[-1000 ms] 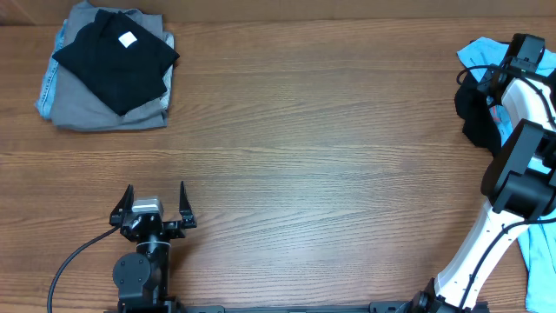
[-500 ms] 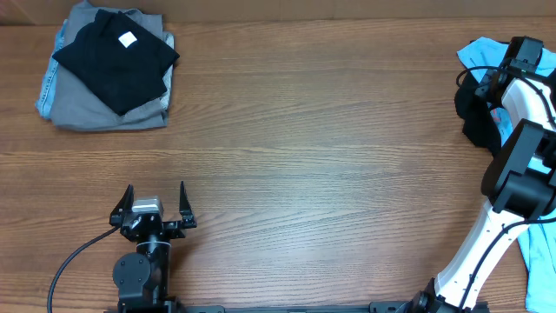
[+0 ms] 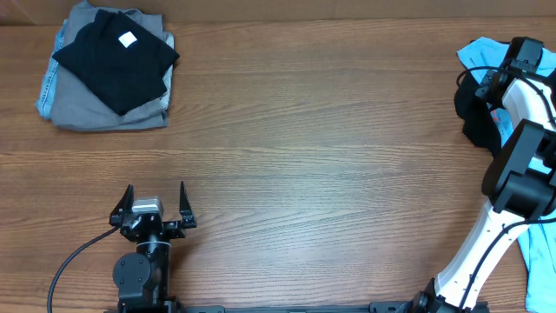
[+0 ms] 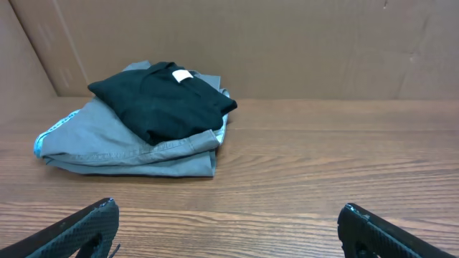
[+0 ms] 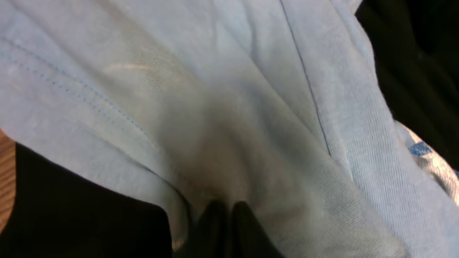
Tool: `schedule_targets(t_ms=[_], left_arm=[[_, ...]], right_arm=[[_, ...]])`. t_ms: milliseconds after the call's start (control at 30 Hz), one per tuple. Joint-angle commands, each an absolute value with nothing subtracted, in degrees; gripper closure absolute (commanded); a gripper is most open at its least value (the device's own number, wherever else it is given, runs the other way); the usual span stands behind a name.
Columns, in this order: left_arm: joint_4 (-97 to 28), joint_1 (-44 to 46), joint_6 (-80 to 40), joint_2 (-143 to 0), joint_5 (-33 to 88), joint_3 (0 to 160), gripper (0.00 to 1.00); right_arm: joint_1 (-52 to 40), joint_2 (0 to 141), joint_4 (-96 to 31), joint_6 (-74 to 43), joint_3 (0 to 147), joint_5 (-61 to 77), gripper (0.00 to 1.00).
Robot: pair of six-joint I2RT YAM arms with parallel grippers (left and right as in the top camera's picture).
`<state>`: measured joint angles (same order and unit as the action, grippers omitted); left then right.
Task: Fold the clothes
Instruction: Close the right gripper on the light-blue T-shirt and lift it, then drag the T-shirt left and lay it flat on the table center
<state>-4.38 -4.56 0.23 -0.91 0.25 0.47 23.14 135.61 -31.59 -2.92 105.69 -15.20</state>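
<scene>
Right end effector [image 5: 224, 218] pinching one light blue T-shirt [image 5: 215, 107]; left end effector [image 3: 156, 189] spread wide; one folded stack [image 3: 109, 65].

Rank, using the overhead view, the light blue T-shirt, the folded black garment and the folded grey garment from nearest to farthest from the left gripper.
Measured from the left gripper:
1. The folded grey garment, back left, at the bottom of the stack.
2. The folded black garment, lying on top of the grey one, further back.
3. The light blue T-shirt, at the far right.
</scene>
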Motion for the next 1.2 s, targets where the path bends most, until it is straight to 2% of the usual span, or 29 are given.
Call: schedule_targets(t_ms=[0,267,733,1000,1167], left_arm=[[-4.4,-4.9,1.3,-0.3,0.7,0.3,0.0],[-4.4,-4.9,1.3,-0.3,0.7,0.3,0.0],[-4.4,-4.9,1.3,-0.3,0.7,0.3,0.0],[-4.4,-4.9,1.3,-0.3,0.7,0.3,0.0],[-4.4,-4.9,1.3,-0.3,0.7,0.3,0.0]], right_arm=[[23.8,136.5,-31.6,-3.0,106.6,-15.5,0.96],[23.2,133.8,-31.4,-3.1,106.8,-15.6,0.96],[20.1,120.7,-32.4,-4.7,107.0,-15.4,0.96],[11.6,115.4,-35.8,-4.8,107.0,-15.1,0.96],[1.6,114.8,-38.7,-8.6,107.0,-4.8,0.96]])
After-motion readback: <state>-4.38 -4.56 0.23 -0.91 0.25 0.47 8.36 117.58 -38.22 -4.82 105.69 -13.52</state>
